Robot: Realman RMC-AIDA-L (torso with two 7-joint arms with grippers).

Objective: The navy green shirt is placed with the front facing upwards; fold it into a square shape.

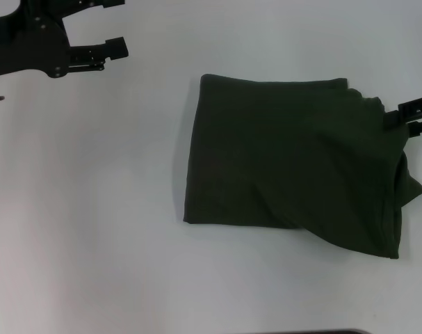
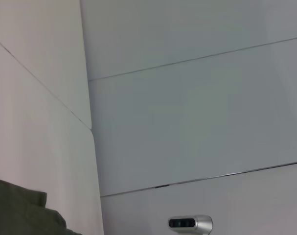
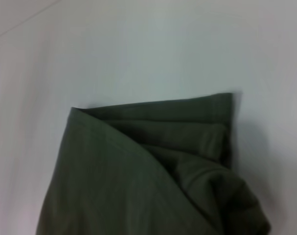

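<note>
The navy green shirt (image 1: 287, 160) lies folded into a rough rectangle right of the table's middle, plain dark green side up, with a bulging crease toward its near right corner. My right gripper (image 1: 404, 115) is at the shirt's far right edge, fingers slightly apart, right beside the cloth. The right wrist view shows the shirt's (image 3: 138, 186) stacked layered edges and none of its own fingers. My left gripper (image 1: 119, 24) hangs open at the far left, well away from the shirt. A corner of the shirt (image 2: 16, 213) shows in the left wrist view.
The white table (image 1: 92, 209) stretches around the shirt. A dark strip (image 1: 329, 331) runs along the near edge. White wall panels (image 2: 187, 122) and a small silver camera (image 2: 190, 223) appear in the left wrist view.
</note>
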